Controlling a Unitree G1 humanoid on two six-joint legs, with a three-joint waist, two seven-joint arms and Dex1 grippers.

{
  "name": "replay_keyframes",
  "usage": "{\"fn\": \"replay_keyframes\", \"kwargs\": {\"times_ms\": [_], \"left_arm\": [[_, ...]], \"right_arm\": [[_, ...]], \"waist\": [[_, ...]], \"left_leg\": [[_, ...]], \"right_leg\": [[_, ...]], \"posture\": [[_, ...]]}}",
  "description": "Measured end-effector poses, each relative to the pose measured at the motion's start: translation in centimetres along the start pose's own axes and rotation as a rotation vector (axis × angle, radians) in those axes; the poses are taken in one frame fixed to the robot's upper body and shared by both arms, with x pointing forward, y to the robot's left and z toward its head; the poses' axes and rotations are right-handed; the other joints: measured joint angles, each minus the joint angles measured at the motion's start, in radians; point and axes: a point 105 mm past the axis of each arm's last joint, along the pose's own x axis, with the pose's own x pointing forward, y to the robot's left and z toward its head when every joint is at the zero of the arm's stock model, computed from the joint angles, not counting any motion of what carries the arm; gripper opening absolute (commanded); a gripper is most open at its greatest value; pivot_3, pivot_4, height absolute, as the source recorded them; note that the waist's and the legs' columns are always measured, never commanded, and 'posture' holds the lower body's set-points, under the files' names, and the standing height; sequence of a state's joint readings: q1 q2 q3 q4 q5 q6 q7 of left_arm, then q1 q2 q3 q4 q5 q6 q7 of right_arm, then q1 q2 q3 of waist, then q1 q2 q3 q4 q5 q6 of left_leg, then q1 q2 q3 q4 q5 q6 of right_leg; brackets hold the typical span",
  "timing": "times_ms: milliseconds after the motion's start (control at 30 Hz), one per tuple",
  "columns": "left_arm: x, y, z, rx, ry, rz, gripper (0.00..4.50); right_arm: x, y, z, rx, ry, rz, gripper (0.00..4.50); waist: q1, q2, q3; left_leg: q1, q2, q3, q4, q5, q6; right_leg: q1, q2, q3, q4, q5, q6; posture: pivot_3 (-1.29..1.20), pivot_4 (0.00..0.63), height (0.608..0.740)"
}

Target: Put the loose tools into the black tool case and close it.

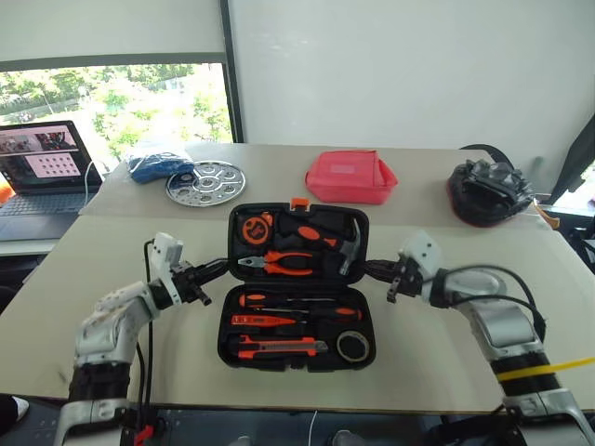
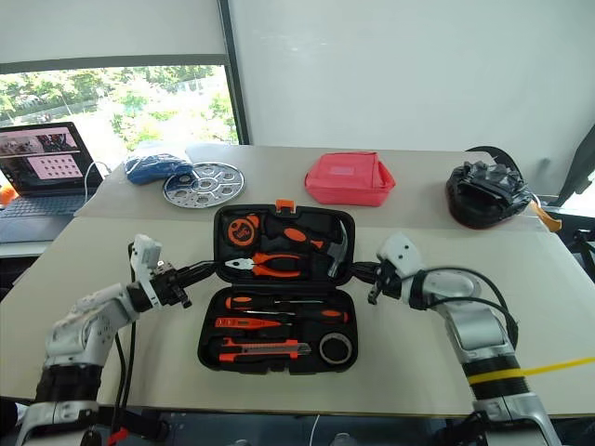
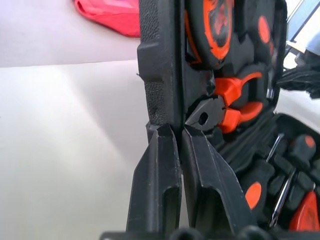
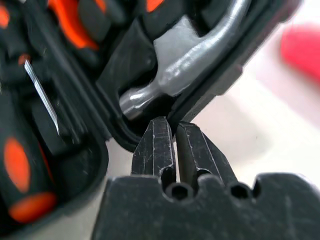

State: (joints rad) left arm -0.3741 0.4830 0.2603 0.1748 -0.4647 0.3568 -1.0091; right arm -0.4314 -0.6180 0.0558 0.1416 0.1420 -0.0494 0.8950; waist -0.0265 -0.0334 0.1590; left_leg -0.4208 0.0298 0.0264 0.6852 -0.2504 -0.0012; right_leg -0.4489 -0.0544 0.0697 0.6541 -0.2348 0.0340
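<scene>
The black tool case [image 1: 224, 327] lies open mid-table, and its far half, the lid [image 1: 234, 232], looks tilted up. In the near half sit two orange-and-black screwdrivers [image 1: 297, 302], a slim orange tester [image 1: 263, 320], the utility knife [image 1: 279, 347] and the black tape roll [image 1: 352, 346]. The lid holds pliers [image 1: 279, 263] and a hammer [image 1: 351, 246]. My left gripper [image 1: 223, 268] pinches the lid's left rim, fingertips [image 3: 161, 132] on either side of it. My right gripper [image 1: 370, 269] is shut on the lid's right rim [image 4: 200, 95], by the hammer head.
Behind the case lie a red zip pouch [image 1: 350, 177], a round metal disc [image 1: 205, 181] and a blue bag [image 1: 156, 165]. A black-grey bundle [image 1: 488, 190] sits far right. A laptop [image 1: 42, 167] stands on the neighbouring table at left.
</scene>
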Motion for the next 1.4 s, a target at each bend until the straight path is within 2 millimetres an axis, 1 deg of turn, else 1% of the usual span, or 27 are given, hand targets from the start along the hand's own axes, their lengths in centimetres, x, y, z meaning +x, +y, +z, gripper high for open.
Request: {"fn": "replay_keyframes", "kwargs": {"times_ms": [100, 200, 367, 433, 467, 533, 567, 600, 633, 667, 700, 733, 800, 833, 867, 933, 1000, 1167, 1233, 1300, 1333, 1400], "left_arm": [[-1.1, -0.9, -0.4, 0.256, -0.002, -0.025, 0.13], [-1.9, -1.7, -1.0, 0.439, 0.027, -0.083, 0.13], [-2.7, -2.5, -1.5, 0.601, 0.018, -0.133, 0.13], [-2.8, -2.6, -1.6, 0.626, 0.018, -0.147, 0.0], [-2.9, -2.6, -1.6, 0.635, 0.019, -0.154, 0.0], [-3.4, -2.9, -1.7, 0.661, 0.03, -0.178, 0.75], [-3.6, -3.0, -1.8, 0.669, 0.042, -0.195, 1.06], [-3.8, -3.3, -2.1, 0.68, 0.054, -0.219, 1.46], [-3.9, -3.5, -2.4, 0.681, 0.061, -0.234, 1.94], [-4.0, -3.7, -2.6, 0.685, 0.066, -0.246, 2.27], [-4.1, -3.9, -2.8, 0.689, 0.07, -0.259, 2.69], [-4.2, -4.0, -3.0, 0.696, 0.072, -0.268, 2.97], [-4.2, -4.1, -3.0, 0.707, 0.071, -0.274, 3.81], [-4.4, -4.1, -3.3, 0.703, 0.087, -0.279, 4.19], [-4.7, -4.0, -3.5, 0.693, 0.097, -0.271, 4.42], [-5.0, -3.6, -3.4, 0.666, 0.102, -0.249, 4.42], [-5.9, -3.2, -3.7, 0.607, 0.15, -0.242, 4.42], [-9.2, -1.8, -4.0, 0.369, 0.297, -0.195, 4.42], [-10.0, -1.4, -3.8, 0.331, 0.343, -0.188, 4.5], [-10.3, -1.3, -3.6, 0.321, 0.36, -0.196, 4.5], [-10.4, -1.3, -3.5, 0.323, 0.368, -0.205, 4.24], [-10.5, -1.3, -3.3, 0.326, 0.37, -0.216, 3.72]], "right_arm": [[-0.4, 0.8, -0.4, -0.149, -0.063, -0.026, 0.0], [-1.1, 1.1, -0.7, -0.287, -0.087, -0.024, 0.0], [-2.0, 1.7, -1.0, -0.418, -0.124, -0.003, 0.0], [-2.3, 2.0, -1.0, -0.455, -0.136, 0.02, 0.82], [-2.5, 2.1, -1.1, -0.474, -0.136, 0.039, 1.04], [-2.8, 2.6, -1.1, -0.519, -0.146, 0.083, 1.62], [-2.9, 2.9, -1.2, -0.533, -0.149, 0.102, 2.08], [-3.1, 3.2, -1.2, -0.553, -0.156, 0.119, 2.42], [-3.2, 3.4, -1.2, -0.569, -0.159, 0.13, 2.86], [-3.4, 3.4, -1.4, -0.585, -0.156, 0.139, 3.14], [-3.6, 3.4, -1.4, -0.601, -0.156, 0.147, 3.53], [-3.6, 3.4, -1.3, -0.623, -0.161, 0.155, 3.83], [-3.6, 3.5, -0.9, -0.671, -0.185, 0.17, 4.47], [-3.7, 3.7, -0.9, -0.688, -0.189, 0.18, 4.5], [-4.0, 3.6, -0.9, -0.694, -0.19, 0.175, 4.5], [-4.4, 3.4, -1.2, -0.704, -0.177, 0.182, 4.5], [-4.9, 3.4, -1.8, -0.698, -0.149, 0.192, 4.5], [-7.8, 3.4, -4.1, -0.636, -0.034, 0.216, 4.5], [-8.8, 3.6, -4.4, -0.601, -0.014, 0.223, 4.0], [-9.7, 4.3, -4.6, -0.548, 0.001, 0.251, 3.5], [-10.2, 5.1, -4.7, -0.493, 0.009, 0.285, 3.06], [-10.6, 6.1, -4.6, -0.412, 0.011, 0.329, 2.4]], "waist": [[-0.002, 0.0, 0.0], [-0.001, 0.0, 0.0], [0.003, 0.0, 0.0], [0.003, 0.0, 0.0], [0.003, 0.0, 0.0], [0.003, 0.0, 0.0], [0.002, 0.0, 0.0], [0.0, 0.0, 0.0], [0.0, 0.0, 0.0], [-0.001, 0.0, 0.0], [-0.001, 0.0, 0.0], [-0.001, 0.0, 0.0], [-0.001, 0.0, 0.0], [-0.001, 0.0, 0.0], [-0.002, 0.0, 0.0], [-0.001, 0.0, 0.0], [-0.003, 0.0, 0.0], [-0.009, 0.0, 0.0], [-0.012, 0.0, 0.0], [-0.012, 0.0, 0.0], [-0.011, 0.0, 0.0], [-0.011, 0.0, 0.0]], "left_leg": [[0.006, 0.0, 0.001, 0.0, 0.0, 0.0], [0.011, 0.001, 0.001, -0.001, 0.0, 0.0], [0.015, 0.001, 0.001, -0.001, 0.0, 0.001], [0.015, 0.002, 0.001, -0.001, -0.001, 0.002], [0.015, 0.002, 0.001, -0.001, -0.001, 0.002], [0.018, 0.002, 0.001, -0.002, -0.001, 0.003], [0.021, 0.002, 0.001, -0.003, -0.001, 0.003], [0.024, 0.002, 0.002, -0.005, -0.001, 0.003], [0.026, 0.002, 0.002, -0.006, -0.001, 0.003], [0.026, 0.002, 0.002, -0.005, -0.001, 0.003], [0.026, 0.002, 0.002, -0.005, -0.001, 0.003], [0.027, 0.002, 0.003, -0.005, -0.001, 0.004], [0.029, 0.002, 0.003, -0.005, -0.001, 0.004], [0.03, 0.002, 0.003, -0.005, -0.001, 0.004], [0.031, 0.002, 0.003, -0.005, -0.001, 0.004], [0.031, 0.003, 0.003, -0.005, -0.001, 0.004], [0.031, 0.003, 0.003, -0.005, -0.001, 0.004], [0.031, 0.004, 0.003, -0.006, -0.001, 0.004], [0.032, 0.004, 0.003, -0.006, -0.001, 0.004], [0.032, 0.004, 0.003, -0.006, -0.001, 0.004], [0.032, 0.004, 0.003, -0.006, -0.001, 0.004], [0.032, 0.004, 0.003, -0.006, -0.001, 0.004]], "right_leg": [[0.006, 0.0, 0.001, -0.002, 0.0, 0.0], [0.013, 0.001, 0.0, -0.006, 0.001, 0.0], [0.016, 0.001, 0.0, -0.007, 0.001, 0.0], [0.016, 0.001, 0.0, -0.007, 0.001, 0.0], [0.017, 0.001, 0.0, -0.007, 0.001, 0.0], [0.019, 0.001, 0.0, -0.007, 0.001, 0.0], [0.022, 0.001, 0.0, -0.008, 0.001, 0.0], [0.026, 0.0, 0.0, -0.01, 0.001, 0.0], [0.027, 0.0, 0.001, -0.01, 0.0, 0.0], [0.028, 0.0, 0.001, -0.01, 0.0, 0.0], [0.028, 0.0, 0.001, -0.01, 0.0, 0.0], [0.028, 0.0, 0.001, -0.009, 0.0, 0.0], [0.031, 0.0, 0.001, -0.009, 0.0, 0.0], [0.031, 0.0, 0.001, -0.009, 0.0, 0.0], [0.031, 0.0, 0.001, -0.009, 0.0, 0.0], [0.031, 0.0, 0.001, -0.008, 0.0, 0.0], [0.031, 0.0, 0.001, -0.008, 0.0, 0.0], [0.03, 0.0, 0.001, -0.008, -0.001, 0.0], [0.031, 0.0, 0.002, -0.008, -0.001, -0.001], [0.032, 0.0, 0.002, -0.008, -0.001, -0.001], [0.032, 0.0, 0.002, -0.008, -0.002, -0.001], [0.032, 0.0, 0.002, -0.008, -0.002, -0.001]], "posture": [[0.0, 0.15, 0.74], [0.0, 0.15, 0.74], [0.0, 0.15, 0.74], [0.0, 0.15, 0.74], [0.0, 0.15, 0.74], [0.0, 0.15, 0.74], [0.0, 0.15, 0.74], [0.0, 0.15, 0.74], [0.0, 0.15, 0.74], [0.0, 0.15, 0.74], [0.0, 0.15, 0.74], [0.0, 0.15, 0.74], [0.0, 0.15, 0.74], [0.0, 0.15, 0.74], [0.0, 0.15, 0.74], [0.0, 0.15, 0.74], [0.0, 0.15, 0.74], [0.0, 0.15, 0.74], [0.0, 0.15, 0.74], [0.0, 0.15, 0.74], [0.0, 0.15, 0.74], [0.0, 0.15, 0.74]]}}
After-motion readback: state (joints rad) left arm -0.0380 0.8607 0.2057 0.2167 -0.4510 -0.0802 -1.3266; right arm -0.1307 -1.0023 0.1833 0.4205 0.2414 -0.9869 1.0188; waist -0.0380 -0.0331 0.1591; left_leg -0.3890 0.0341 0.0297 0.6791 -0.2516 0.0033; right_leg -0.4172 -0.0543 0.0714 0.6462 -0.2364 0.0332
